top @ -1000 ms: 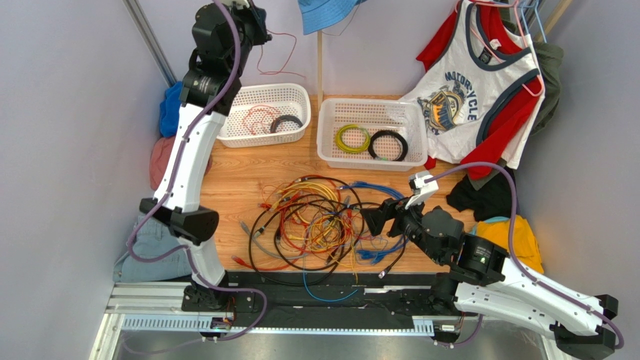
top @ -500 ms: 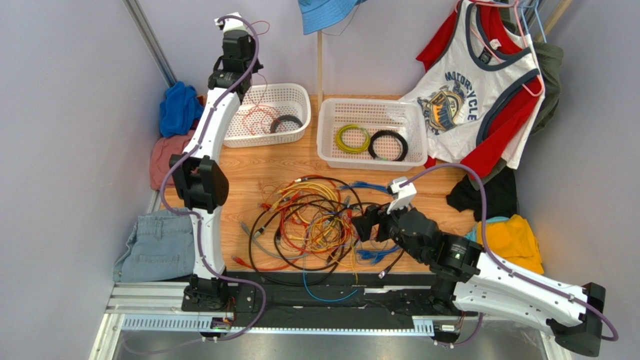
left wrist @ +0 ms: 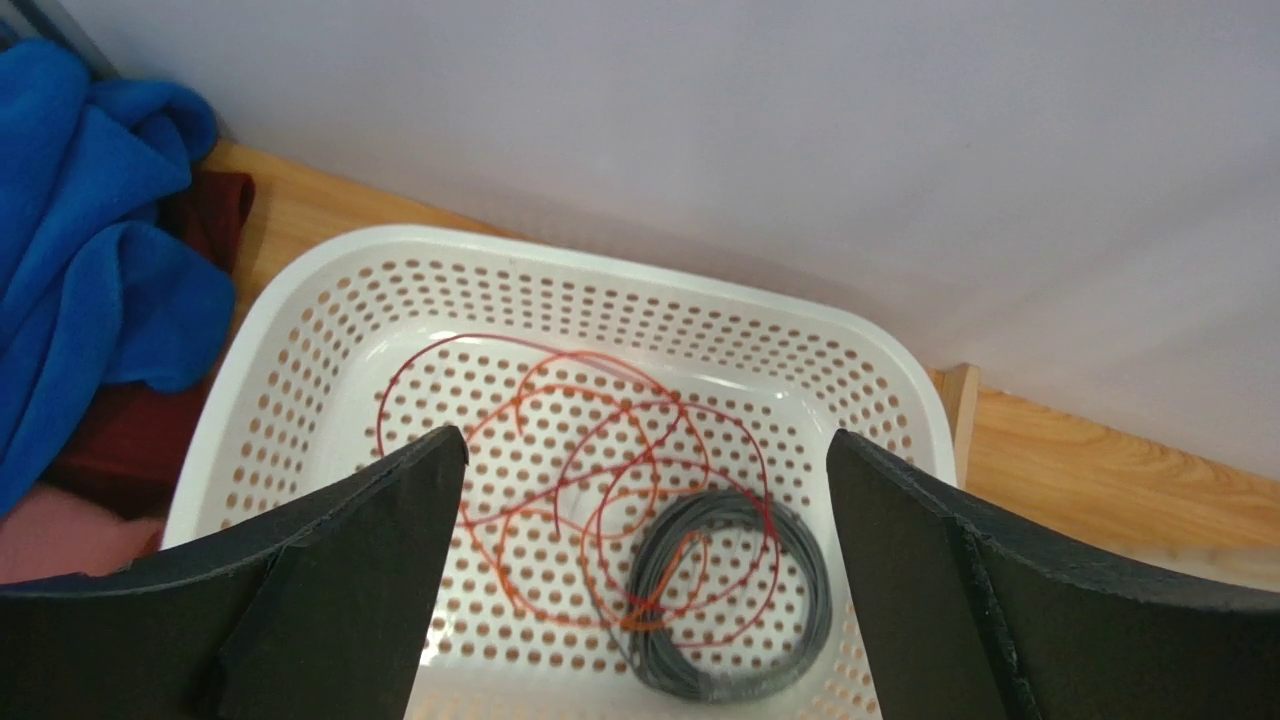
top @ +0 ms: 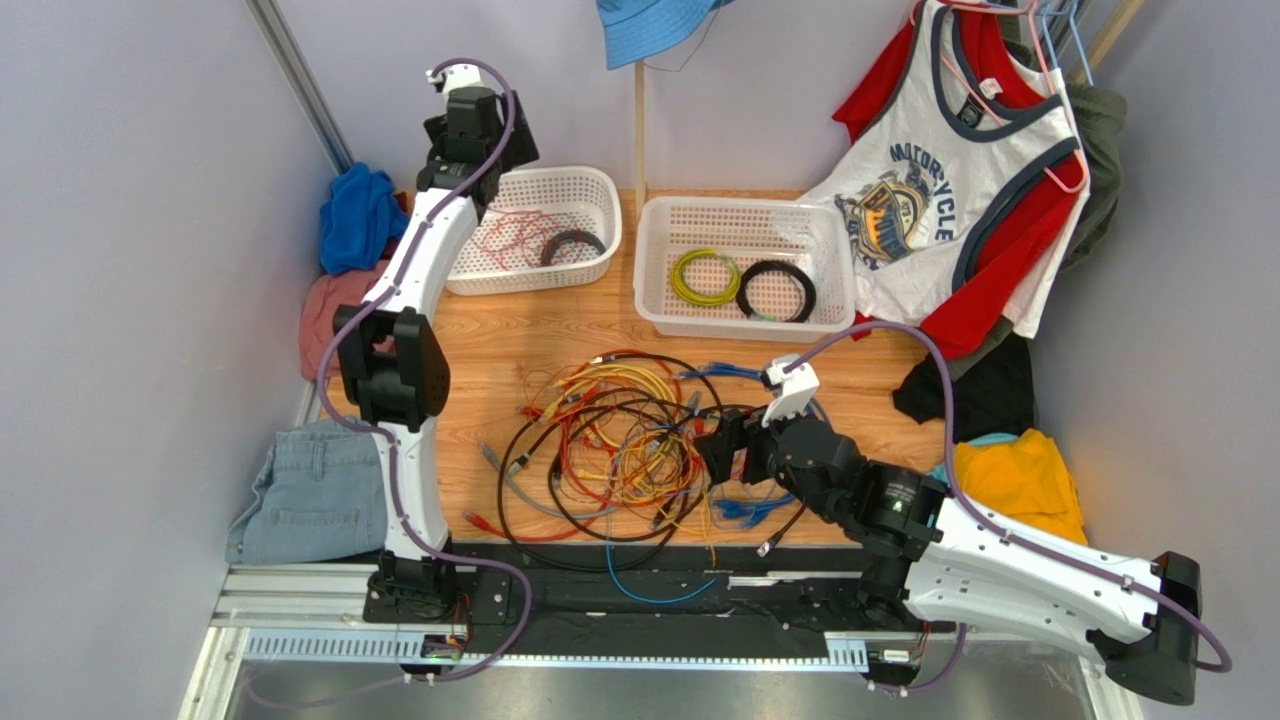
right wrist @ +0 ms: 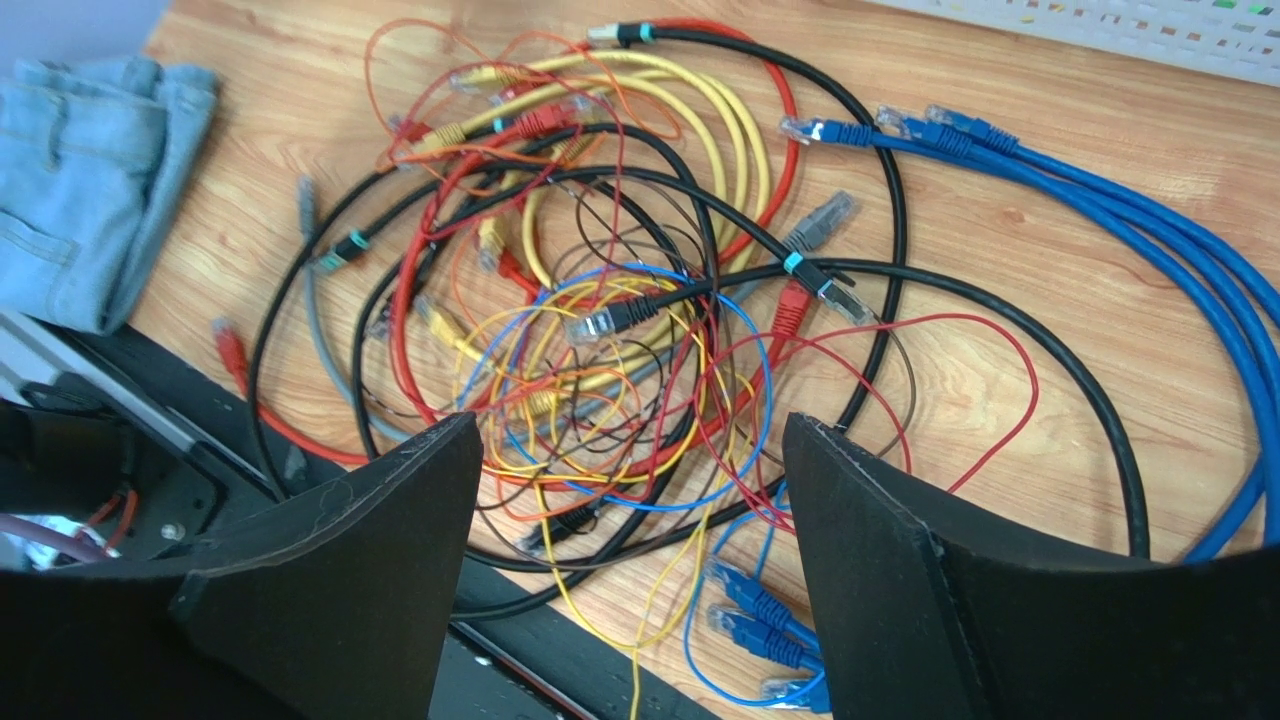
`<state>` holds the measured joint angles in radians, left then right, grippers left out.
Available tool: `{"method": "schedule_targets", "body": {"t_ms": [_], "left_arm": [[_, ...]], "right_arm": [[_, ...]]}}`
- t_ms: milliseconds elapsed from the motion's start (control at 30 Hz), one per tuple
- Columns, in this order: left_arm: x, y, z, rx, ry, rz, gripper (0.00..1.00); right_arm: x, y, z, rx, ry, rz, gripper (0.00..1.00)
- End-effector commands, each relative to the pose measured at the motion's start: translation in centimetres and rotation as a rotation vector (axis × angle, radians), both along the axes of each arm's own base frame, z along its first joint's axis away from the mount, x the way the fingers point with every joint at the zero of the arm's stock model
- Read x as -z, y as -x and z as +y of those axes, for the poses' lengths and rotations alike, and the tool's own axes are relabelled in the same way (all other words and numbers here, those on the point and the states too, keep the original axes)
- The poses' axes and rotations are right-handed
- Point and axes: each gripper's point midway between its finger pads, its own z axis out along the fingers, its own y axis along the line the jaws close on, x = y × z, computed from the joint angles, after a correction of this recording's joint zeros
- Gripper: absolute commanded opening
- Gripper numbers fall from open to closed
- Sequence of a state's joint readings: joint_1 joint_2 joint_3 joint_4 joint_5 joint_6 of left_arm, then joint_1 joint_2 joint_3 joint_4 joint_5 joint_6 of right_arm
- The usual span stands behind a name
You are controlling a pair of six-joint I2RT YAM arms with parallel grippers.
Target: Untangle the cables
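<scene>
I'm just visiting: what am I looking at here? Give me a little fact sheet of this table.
Tangle: cables heaped mid-table, black, red, orange, yellow, blue
Left gripper: open, empty, above left basket
Left basket contents: loose red wire, grey coil
Right gripper: open, empty, over the cables
Right basket: yellow-green ring, black ring

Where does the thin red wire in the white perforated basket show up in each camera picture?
Top external: the thin red wire lies in the upper-left white perforated basket.
Left wrist: picture centre, in that basket.
Right wrist: not in view.
Shared landmark: the dark grey coiled ring overlapping it.
</scene>
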<state>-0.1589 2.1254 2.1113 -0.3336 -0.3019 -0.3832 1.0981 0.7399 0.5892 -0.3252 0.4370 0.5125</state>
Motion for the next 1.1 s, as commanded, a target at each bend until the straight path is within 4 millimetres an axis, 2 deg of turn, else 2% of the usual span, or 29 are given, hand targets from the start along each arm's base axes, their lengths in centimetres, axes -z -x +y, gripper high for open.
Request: {"method": "schedule_targets", "body": {"t_ms": [0, 33, 67, 100, 133, 167, 200, 233, 267, 300, 333, 367, 433, 467, 533, 567, 633, 800, 867, 967, 1067], "left_arm": [[-11.8, 7.0, -1.7, 0.036, 0.048, -0.165, 0.99], [-11.7, 8.1, -2.5, 0.06, 0.041, -0.151, 0.99], [-13.9, 10.9, -4.0, 0.092, 0.044, -0.188, 0.99], [-10.4, 12.1, -4.9, 0.11, 0.03, -0.121, 0.99], [-9.8, 13.5, -5.6, 0.123, 0.028, -0.12, 0.99], [-11.5, 16.7, -7.1, 0.152, 0.073, -0.171, 0.99], [-6.8, 18.0, -7.6, 0.156, 0.068, -0.108, 0.99], [-5.5, 19.8, -8.8, 0.179, 0.089, -0.102, 0.99], [-6.3, 22.2, -8.9, 0.195, 0.176, -0.141, 0.99], [-1.8, 23.7, -9.5, 0.224, 0.192, -0.069, 0.99], [-0.4, 25.2, -10.8, 0.278, 0.223, -0.039, 0.99], [2.0, 26.9, -11.0, 0.291, 0.229, 0.004, 0.99], [4.2, 29.4, -12.6, 0.34, 0.184, 0.066, 0.99], [5.9, 30.7, -12.6, 0.35, 0.164, 0.108, 0.99], [6.4, 32.4, -13.8, 0.42, 0.195, 0.112, 0.99], [7.6, 33.2, -14.1, 0.446, 0.212, 0.129, 0.98], [8.1, 34.7, -14.9, 0.5, 0.26, 0.142, 0.97], [13.0, 37.3, -14.7, 0.493, 0.226, 0.278, 0.96], [15.1, 38.2, -14.5, 0.481, 0.239, 0.334, 0.92], [16.9, 40.0, -14.9, 0.497, 0.257, 0.38, 0.86], [17.9, 42.0, -15.8, 0.532, 0.282, 0.403, 0.81]], "right_arm": [[-2.1, -0.4, -0.6, 0.056, -0.089, -0.029, 0.78], [-2.0, -0.7, -1.2, 0.086, -0.088, -0.041, 0.78], [-2.0, -0.9, -1.7, 0.11, -0.086, -0.047, 0.78], [-1.8, -1.1, -2.1, 0.138, -0.084, -0.047, 0.79], [-1.8, -1.3, -2.6, 0.158, -0.075, -0.056, 0.79], [-1.8, -1.3, -2.7, 0.162, -0.074, -0.058, 0.8], [-1.7, -1.3, -2.9, 0.166, -0.073, -0.06, 0.8], [-1.9, -1.1, -2.9, 0.159, -0.085, -0.057, 0.8], [-2.0, -1.0, -2.8, 0.149, -0.09, -0.056, 0.79], [-2.1, -0.8, -2.7, 0.137, -0.095, -0.054, 0.77], [-2.0, -0.6, -2.5, 0.117, -0.099, -0.043, 0.77], [-1.9, -0.4, -2.4, 0.113, -0.098, -0.036, 0.76], [-1.5, -0.2, -2.3, 0.103, -0.098, -0.018, 0.76], [-1.2, -0.1, -2.3, 0.101, -0.095, -0.01, 0.75], [-0.9, 0.1, -2.1, 0.094, -0.101, 0.007, 0.75], [-0.6, 0.3, -2.1, 0.091, -0.1, 0.015, 0.75], [-0.3, 0.6, -1.9, 0.078, -0.106, 0.033, 0.74], [0.7, 0.9, -2.0, 0.075, -0.1, 0.06, 0.74], [1.0, 1.0, -2.0, 0.076, -0.092, 0.068, 0.73], [1.3, 1.2, -2.3, 0.078, -0.081, 0.08, 0.73], [1.8, 1.3, -2.6, 0.085, -0.076, 0.089, 0.73]]}}
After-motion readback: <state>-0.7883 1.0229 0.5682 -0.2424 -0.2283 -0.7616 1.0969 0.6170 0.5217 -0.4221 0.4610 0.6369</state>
